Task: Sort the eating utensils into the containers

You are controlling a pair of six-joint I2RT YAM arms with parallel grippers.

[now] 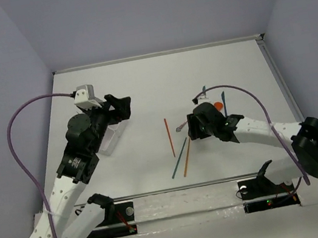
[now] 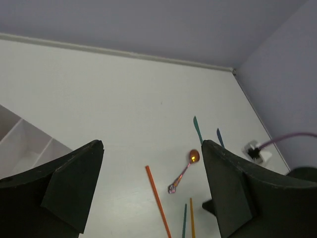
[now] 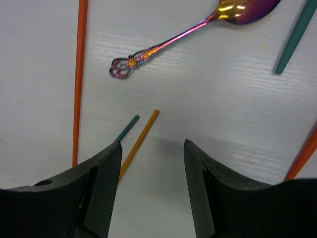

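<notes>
Our right gripper [image 3: 152, 148] hung just above the table [image 1: 141, 85], jaws about half open and empty, the black matte fingers [image 3: 101, 193] framing bare white surface. Nearest the gap lay the tips of two thin sticks, an orange stick [image 3: 140, 141] and a teal stick [image 3: 128, 128], side by side and pointing in under the left finger. Beyond them, ahead of the fingertips, lay the spoon [image 3: 168, 42]. Its long axis ran diagonally across the line of the jaws, with the ornate handle end nearer us and the shiny copper bowl farther off to the right. We judged that a wrist turn would be needed to close across that slim, slick, iridescent handle.

A red stick [image 3: 79, 74] ran straight along the left side, and a flat teal piece [image 3: 296, 37] lay beyond on the right.

The right arm was clearly the nearer one. Our left gripper [image 2: 152, 146], wide and also empty, hovered well apart over the translucent, divided tray [image 2: 29, 144] at the table's left, whose visible compartments looked empty.
</notes>
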